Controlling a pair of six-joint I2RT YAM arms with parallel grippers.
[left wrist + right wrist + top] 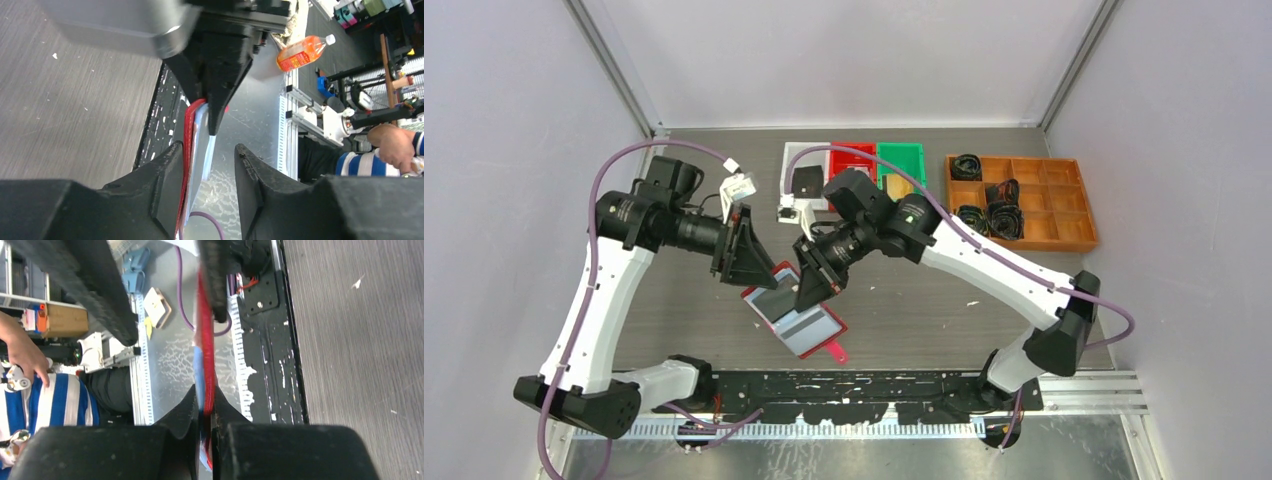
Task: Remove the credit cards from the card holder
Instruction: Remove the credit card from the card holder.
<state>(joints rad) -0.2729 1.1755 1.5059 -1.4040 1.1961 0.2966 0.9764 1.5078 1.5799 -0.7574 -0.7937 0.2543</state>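
1. Clamping the card holder [204, 355] edge-on in the right gripper [204, 407], jaws pressing on its red cover and pale blue inner page.
2. Facing the left gripper [172, 322] at the top, gaping wide: one finger sitting just beside the red cover, the other hanging well off to the left.
3. Showing grey table [360, 365] at right and a person [45, 405] wearing blue-and-white stripes at left.
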